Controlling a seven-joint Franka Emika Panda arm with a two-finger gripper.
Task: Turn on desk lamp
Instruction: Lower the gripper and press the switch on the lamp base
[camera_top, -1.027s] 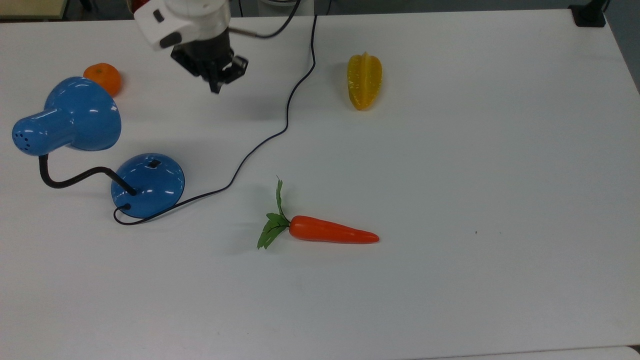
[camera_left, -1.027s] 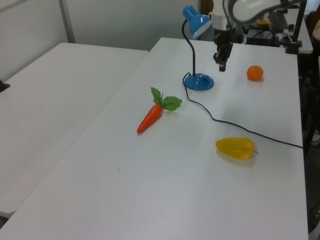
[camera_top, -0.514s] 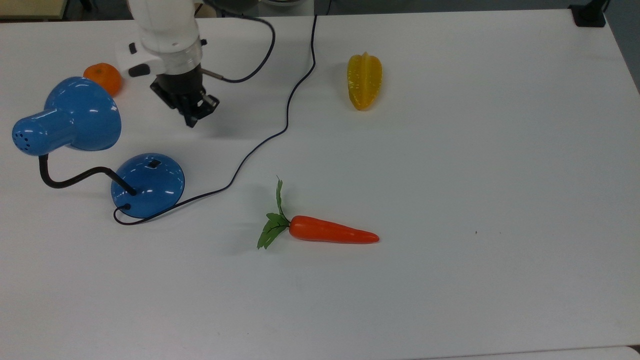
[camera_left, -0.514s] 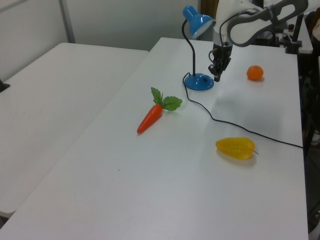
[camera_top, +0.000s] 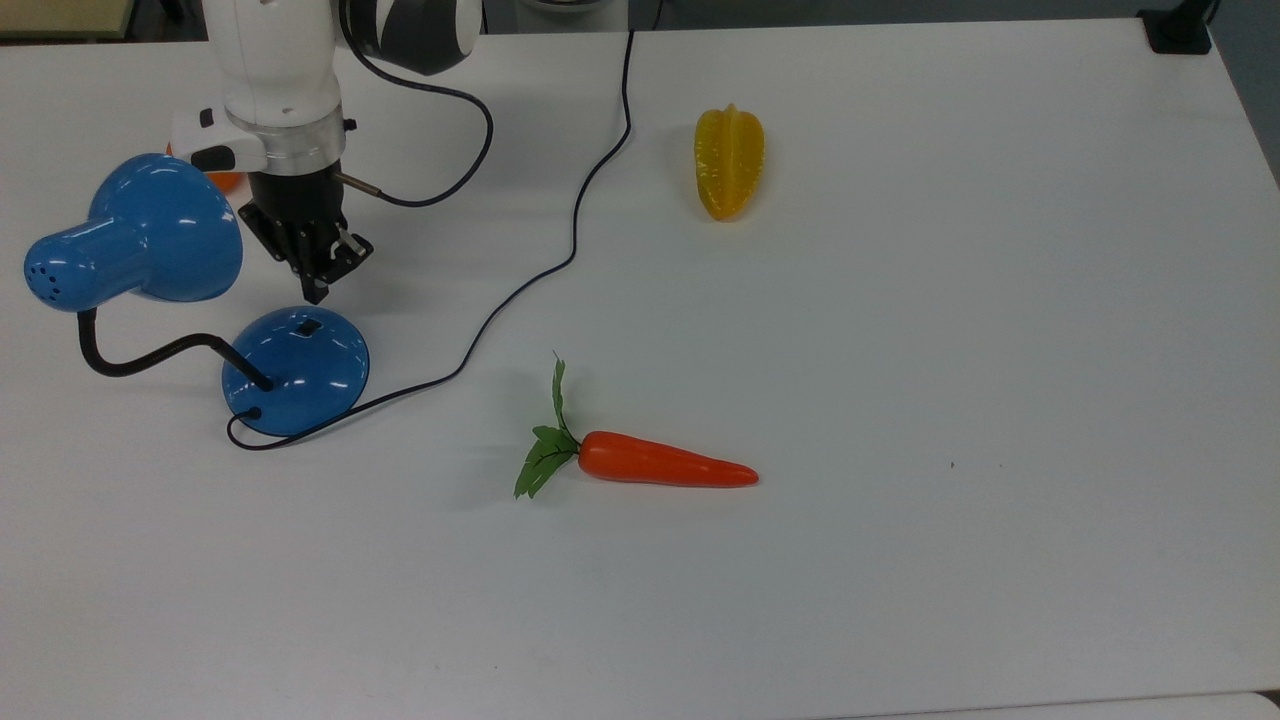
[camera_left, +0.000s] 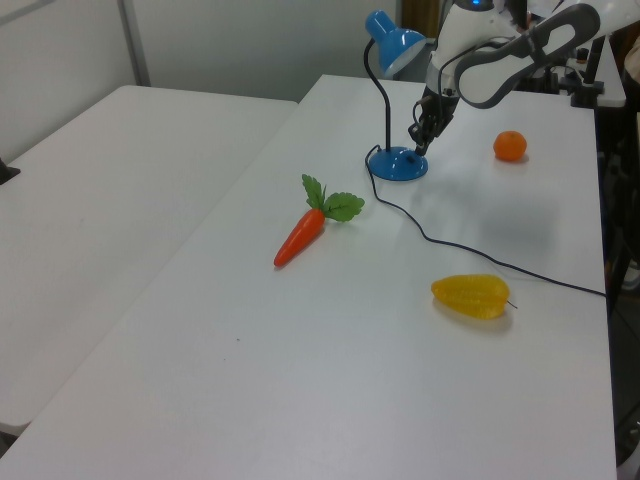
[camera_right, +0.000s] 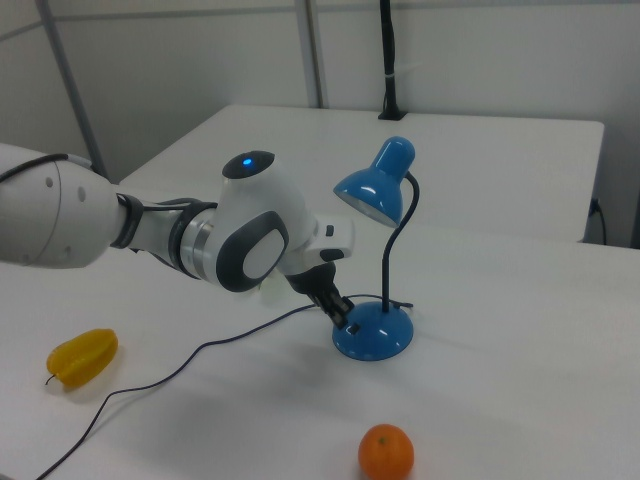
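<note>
top view overhead; left, right views oblique, opposed.

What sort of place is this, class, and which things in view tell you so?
Probably a robotics lab or test room: a robot arm's gripper works over a bare white table set with a blue desk lamp and a toy-like carrot, beside another plain table and blank walls.

The glossy blue desk lamp (camera_top: 296, 371) stands upright, gooseneck bent, shade tilted downward, unlit.

Lamp shade (camera_top: 160, 232) overhangs beside gripper (camera_top: 316, 292); cord (camera_top: 520, 285) crosses table (camera_top: 1000, 300); carrot (camera_top: 660, 463) well apart.
</note>
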